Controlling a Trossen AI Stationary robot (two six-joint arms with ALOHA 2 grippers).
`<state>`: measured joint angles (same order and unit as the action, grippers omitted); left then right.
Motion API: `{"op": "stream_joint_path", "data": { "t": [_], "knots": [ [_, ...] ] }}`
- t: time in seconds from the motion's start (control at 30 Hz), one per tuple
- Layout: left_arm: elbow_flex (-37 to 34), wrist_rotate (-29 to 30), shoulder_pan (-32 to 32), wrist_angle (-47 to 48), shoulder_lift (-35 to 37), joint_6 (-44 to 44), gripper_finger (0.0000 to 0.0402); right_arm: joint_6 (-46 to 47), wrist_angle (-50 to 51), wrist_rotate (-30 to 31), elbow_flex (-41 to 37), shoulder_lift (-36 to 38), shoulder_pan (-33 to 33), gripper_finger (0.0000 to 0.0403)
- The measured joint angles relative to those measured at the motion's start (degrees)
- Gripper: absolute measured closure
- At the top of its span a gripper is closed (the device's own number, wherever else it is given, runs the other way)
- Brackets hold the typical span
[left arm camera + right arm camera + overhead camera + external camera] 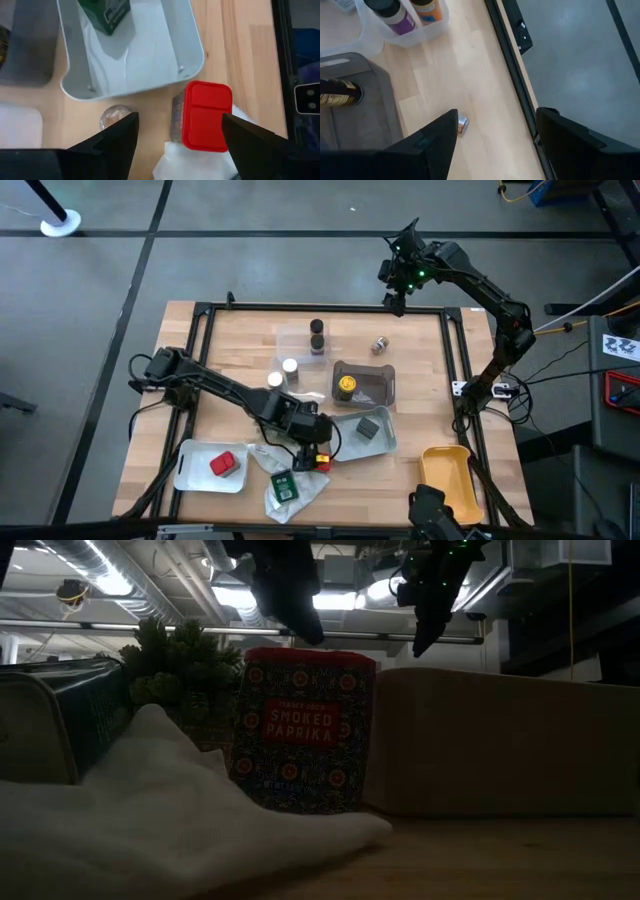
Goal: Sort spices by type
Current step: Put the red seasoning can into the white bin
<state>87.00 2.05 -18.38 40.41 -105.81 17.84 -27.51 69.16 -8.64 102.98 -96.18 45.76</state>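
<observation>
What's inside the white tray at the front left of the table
One red packet lies in the white tray, toward its right half. The rest of the tray floor shows bare in the high view. Whatever sits beneath the packet is covered.

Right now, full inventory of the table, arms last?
dark jars: 2, brown, clear tray, far centre
white-capped jars: 2, white, clear tray, centre
silver jar: 1, lying right of clear tray
yellow-capped jar: 1, dark grey tray
green tin: 1, light grey tray
red packet: 1, white tray
paprika tin: 1, red lid, beside white bag
green tin: 1, on white bag
yellow tray: 1, front right
left gripper: open, over paprika tin
right gripper: open, raised, far edge
</observation>
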Motion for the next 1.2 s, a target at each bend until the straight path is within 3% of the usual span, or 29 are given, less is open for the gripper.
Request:
{"op": "stream_joint_path", "data": {
  "t": [0.47, 1.2],
  "knots": [
    [0.0, -1.5, -2.6, -1.1, -3.1, 3.3, 0.0135, -0.1, -0.1, -0.1, 0.0, 0.0, 0.0, 0.0136],
    [-1.9, 1.8, -5.2, -4.8, -3.7, 2.6, 0.0135, 0.0, 0.0, -0.4, 0.0, 0.0, 0.0, 0.0136]
  ]
}}
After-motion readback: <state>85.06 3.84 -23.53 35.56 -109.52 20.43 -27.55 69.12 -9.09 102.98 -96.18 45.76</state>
